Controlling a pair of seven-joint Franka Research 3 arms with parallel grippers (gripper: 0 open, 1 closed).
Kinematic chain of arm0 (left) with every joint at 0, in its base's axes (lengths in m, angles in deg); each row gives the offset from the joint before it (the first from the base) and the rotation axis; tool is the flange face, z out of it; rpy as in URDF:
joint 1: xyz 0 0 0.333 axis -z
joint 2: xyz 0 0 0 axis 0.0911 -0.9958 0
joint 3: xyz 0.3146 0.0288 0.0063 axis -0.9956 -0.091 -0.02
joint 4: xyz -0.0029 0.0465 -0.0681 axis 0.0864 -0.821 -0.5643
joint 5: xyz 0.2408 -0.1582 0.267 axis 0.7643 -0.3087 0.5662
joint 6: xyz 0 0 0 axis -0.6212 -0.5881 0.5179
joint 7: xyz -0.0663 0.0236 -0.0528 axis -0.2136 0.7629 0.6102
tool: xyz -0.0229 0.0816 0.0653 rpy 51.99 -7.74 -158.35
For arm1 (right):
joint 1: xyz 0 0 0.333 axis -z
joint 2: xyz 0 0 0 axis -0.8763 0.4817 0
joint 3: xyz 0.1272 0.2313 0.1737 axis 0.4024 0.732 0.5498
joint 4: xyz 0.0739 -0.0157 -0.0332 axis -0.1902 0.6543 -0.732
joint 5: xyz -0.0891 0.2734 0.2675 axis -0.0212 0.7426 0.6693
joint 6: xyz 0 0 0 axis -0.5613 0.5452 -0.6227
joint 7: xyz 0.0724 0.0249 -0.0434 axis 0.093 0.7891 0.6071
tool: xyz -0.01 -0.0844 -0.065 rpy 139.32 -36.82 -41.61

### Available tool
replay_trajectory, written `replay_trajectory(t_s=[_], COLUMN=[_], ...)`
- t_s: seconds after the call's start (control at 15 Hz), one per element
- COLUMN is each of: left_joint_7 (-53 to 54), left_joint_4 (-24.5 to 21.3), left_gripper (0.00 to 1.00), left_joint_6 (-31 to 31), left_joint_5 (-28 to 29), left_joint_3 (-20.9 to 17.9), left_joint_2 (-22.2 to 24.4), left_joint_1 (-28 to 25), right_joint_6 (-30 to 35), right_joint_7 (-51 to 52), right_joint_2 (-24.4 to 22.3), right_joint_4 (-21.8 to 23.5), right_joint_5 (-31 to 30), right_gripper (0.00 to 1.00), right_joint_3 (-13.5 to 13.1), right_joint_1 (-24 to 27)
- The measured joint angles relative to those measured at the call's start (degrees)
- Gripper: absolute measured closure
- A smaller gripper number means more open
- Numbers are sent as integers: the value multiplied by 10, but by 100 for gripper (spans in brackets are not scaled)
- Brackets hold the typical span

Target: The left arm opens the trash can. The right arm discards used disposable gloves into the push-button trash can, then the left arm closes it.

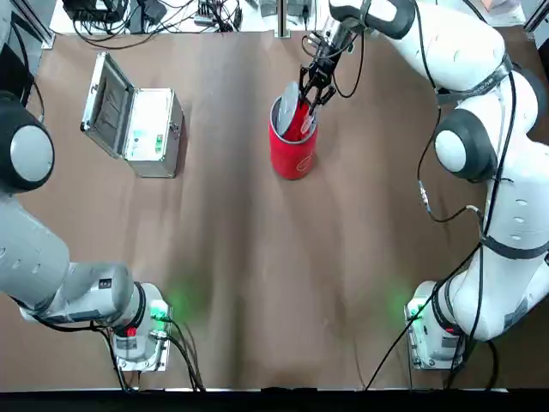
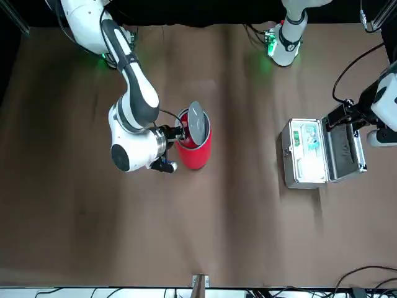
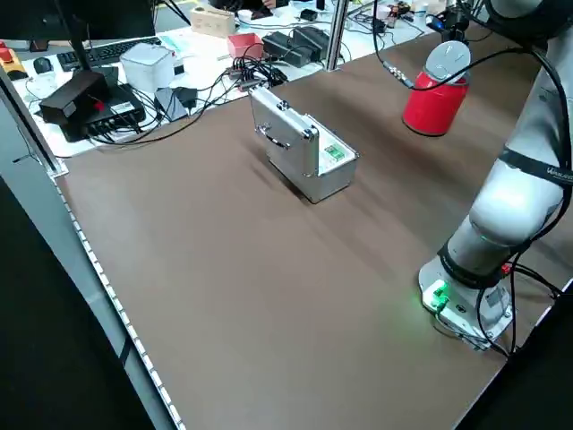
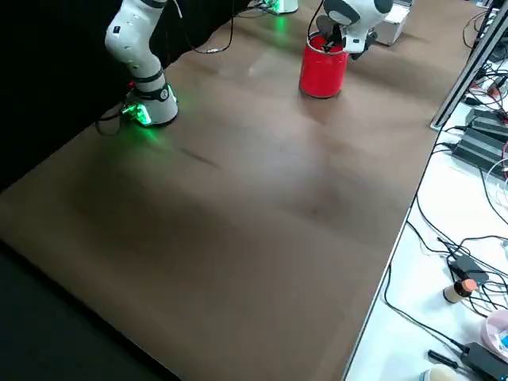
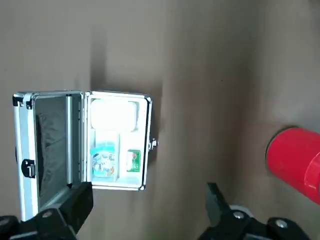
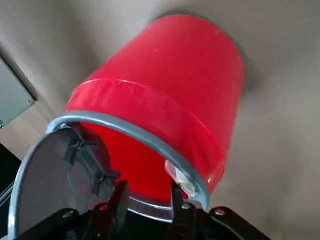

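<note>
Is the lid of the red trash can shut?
No, the round lid stands swung up beside the can's open mouth.

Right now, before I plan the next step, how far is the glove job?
Done: the trash can is open, its lid raised. The pale wad, probably the glove, shows inside its rim.
In progress: the right hand is at the can's mouth, fingers apart, seemingly releasing.
Left: withdraw it, then close the lid; the left hand waits open near the silver box.
</note>
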Motion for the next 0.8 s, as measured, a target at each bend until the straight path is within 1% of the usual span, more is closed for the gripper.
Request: replay_trajectory(t_s=[0.27, 0.6, 0.8], left_joint_7=[-1, -3, -3], left_joint_4=[0, 0, 0], left_gripper=[1, 0, 0], left_joint_6=[3, 3, 3], left_joint_5=[1, 15, 16], left_joint_3=[4, 6, 2], left_joint_2=[0, 1, 1], left_joint_1=[3, 4, 1], right_joint_6=[5, 39, 76], right_joint_7=[0, 1, 2], right_joint_2=[0, 0, -9], right_joint_4=[0, -3, -11], right_joint_5=[0, 0, -4], right_gripper=[57, 58, 59], right_joint_3=[0, -1, -3], right_joint_1=[2, 16, 32])
